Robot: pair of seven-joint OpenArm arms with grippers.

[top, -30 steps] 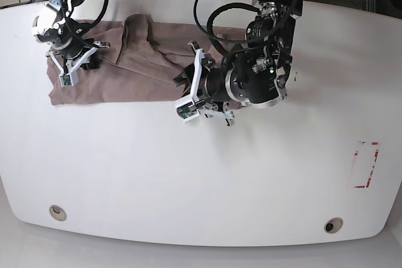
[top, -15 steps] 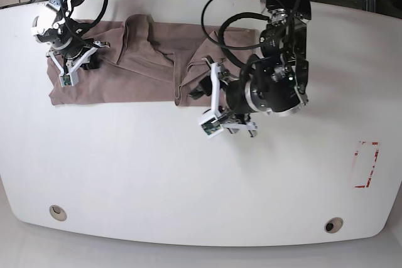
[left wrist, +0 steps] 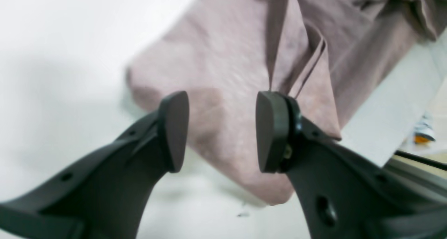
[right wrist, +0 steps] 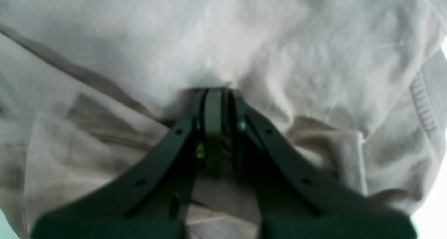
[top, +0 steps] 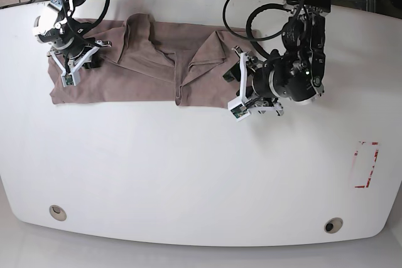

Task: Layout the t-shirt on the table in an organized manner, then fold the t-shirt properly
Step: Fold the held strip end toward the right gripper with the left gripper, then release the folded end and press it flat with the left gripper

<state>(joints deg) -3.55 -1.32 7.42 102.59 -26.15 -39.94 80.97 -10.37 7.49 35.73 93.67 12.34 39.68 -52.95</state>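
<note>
left gripper [left wrist: 220,134] jaws apart, empty, shirt [left wrist: 237,57] just ahead | right gripper [right wrist: 218,102] pinched on shirt cloth

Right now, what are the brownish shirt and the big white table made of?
The t-shirt looks like soft woven or knit cloth, matte mauve-brown: it wrinkles, folds over itself and shows a ribbed hem in the right wrist view. The table looks like hard, smooth white board with a glossy finish, maybe laminate or plastic: it shines with soft reflections and has neat round holes.
</note>
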